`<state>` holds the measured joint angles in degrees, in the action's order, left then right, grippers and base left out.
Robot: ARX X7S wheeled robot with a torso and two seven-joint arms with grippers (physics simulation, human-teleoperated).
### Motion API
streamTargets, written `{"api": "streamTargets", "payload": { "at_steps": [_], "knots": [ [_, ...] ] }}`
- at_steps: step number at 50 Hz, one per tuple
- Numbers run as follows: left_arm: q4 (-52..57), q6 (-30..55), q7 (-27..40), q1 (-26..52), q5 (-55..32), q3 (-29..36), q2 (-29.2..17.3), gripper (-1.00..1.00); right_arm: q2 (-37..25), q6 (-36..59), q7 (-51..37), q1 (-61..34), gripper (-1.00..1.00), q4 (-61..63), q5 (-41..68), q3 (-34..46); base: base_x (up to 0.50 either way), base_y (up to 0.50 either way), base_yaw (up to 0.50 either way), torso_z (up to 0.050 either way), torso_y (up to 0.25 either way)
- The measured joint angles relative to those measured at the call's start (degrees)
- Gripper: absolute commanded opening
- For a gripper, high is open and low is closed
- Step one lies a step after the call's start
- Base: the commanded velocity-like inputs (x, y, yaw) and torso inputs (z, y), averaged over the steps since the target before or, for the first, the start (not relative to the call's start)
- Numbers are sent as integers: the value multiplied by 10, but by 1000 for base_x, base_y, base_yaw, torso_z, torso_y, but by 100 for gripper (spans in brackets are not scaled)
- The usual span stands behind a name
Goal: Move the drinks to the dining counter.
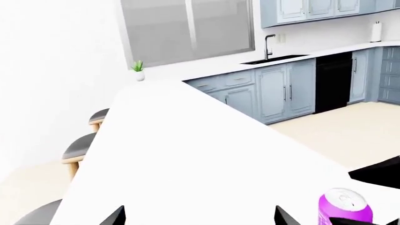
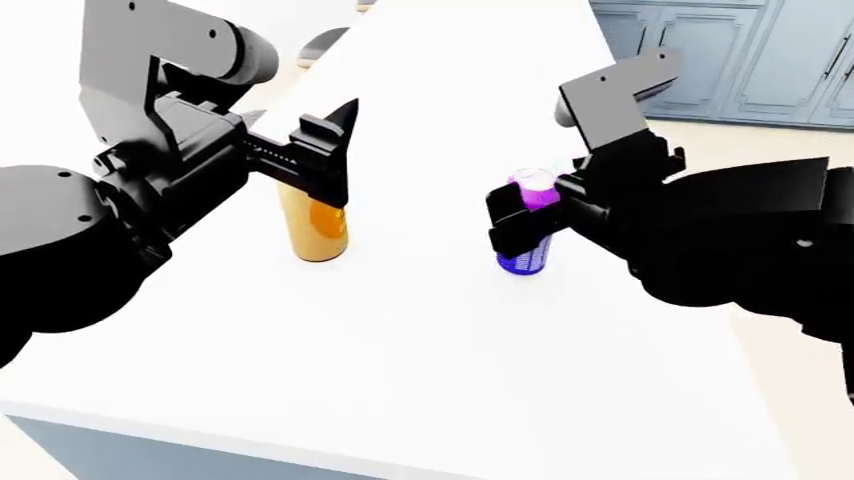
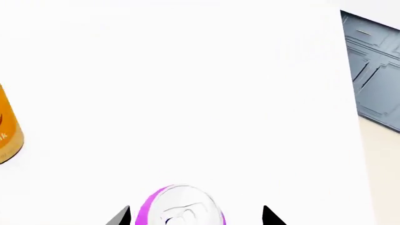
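Both drinks stand upright on the long white bench (image 2: 441, 380), which we take to be the dining counter. The yellow can (image 2: 314, 225) is toward our left and the purple can (image 2: 531, 225) toward our right, well apart from each other.

Our left end effector (image 2: 327, 145) sits at the top of the yellow can. In the left wrist view its fingertips (image 1: 115, 216) are spread with nothing between them, so we read it as apart and off the can. Our right end effector (image 2: 514, 215) is around the purple can. In the right wrist view (image 3: 181, 206) the can top lies between the 2 fingertips with a gap on either side, so it looks apart, though the head view does not settle whether the pads touch.

Our judgement is that the step in hand is releasing and clearing away. To do it well:

1. Keep each end effector fully spread before moving.
2. Lift straight up until the fingertips clear the silver tops, since a sideways pull could tip these slim cans.
3. Draw the right arm back only after it clears the purple can, watching the head view for wobble.

The stools (image 1: 81, 150) and the far cabinets (image 1: 275, 89) play no part.
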<state>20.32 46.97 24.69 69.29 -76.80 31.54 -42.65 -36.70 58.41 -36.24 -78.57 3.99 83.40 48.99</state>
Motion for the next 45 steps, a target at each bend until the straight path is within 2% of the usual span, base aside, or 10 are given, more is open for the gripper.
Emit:
{"api": "streamTargets", "payload": {
  "at_steps": [23,45],
  "knots": [
    [7,3,4,5,-9,-3,-6,100,-22,6,-36,-48,100,42,66,-47,0,0,0,0,0],
    [25,7,42,33,-49,-29,-13,100,-72,3,-151,-107,100,123,170,-106,0,0,0,0,0]
  ]
}}
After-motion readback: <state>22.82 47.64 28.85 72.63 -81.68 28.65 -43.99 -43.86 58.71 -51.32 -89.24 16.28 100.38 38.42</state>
